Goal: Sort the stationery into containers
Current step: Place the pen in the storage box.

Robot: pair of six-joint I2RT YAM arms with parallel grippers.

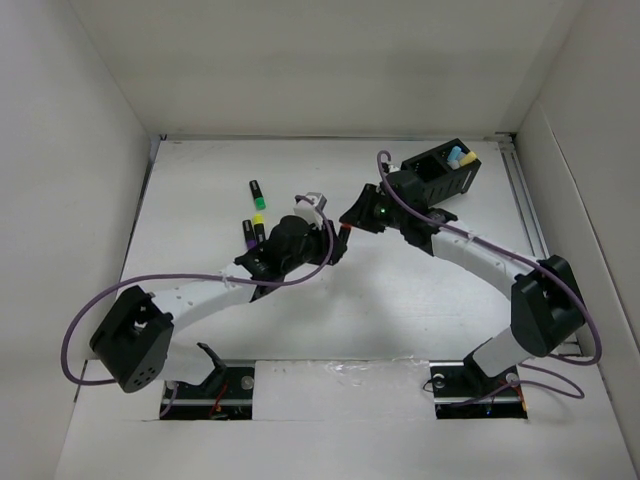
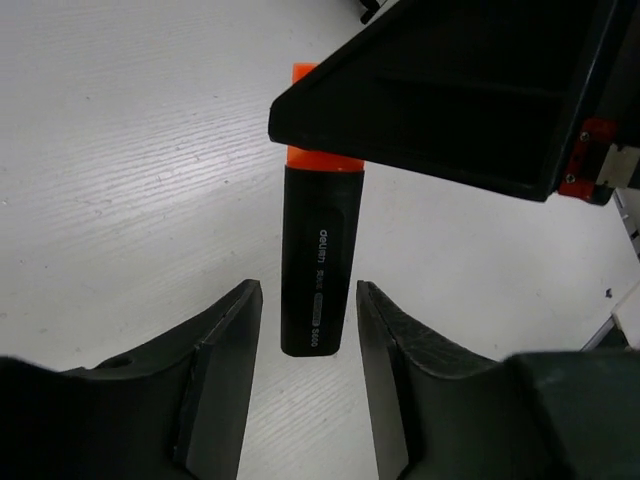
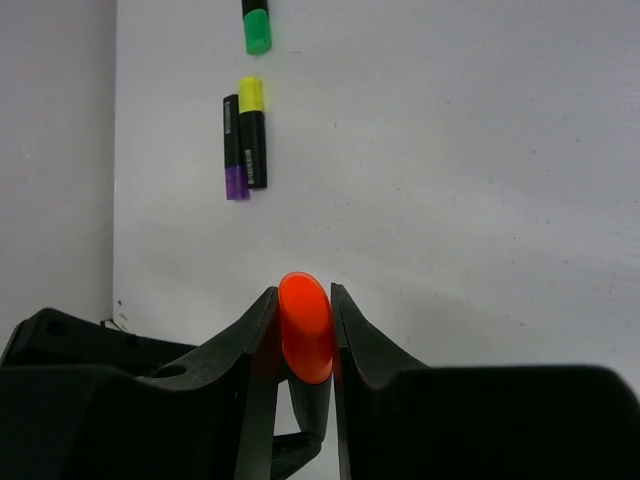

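So the orange highlighter (image 3: 305,325) sat right where the two arms met over mid-table, and we could see both ends of it. The right gripper (image 3: 303,295) was clenched on the orange cap, with a finger pressed against each side. The black barrel's end sat between the fingertips of the left gripper (image 2: 310,295), whose jaws stood loose, with a sliver of table showing on both sides. Off to the left lay a green marker (image 1: 257,192), then a yellow one (image 1: 258,222) and a purple one (image 1: 248,235) side by side, all near the left wall. The black organiser (image 1: 465,180) sat by the far right corner, close to the back edge, with a light blue marker (image 1: 455,157) and another yellow one poking out. We saw plenty of bare white table (image 1: 420,290) between the arms and the near edge.
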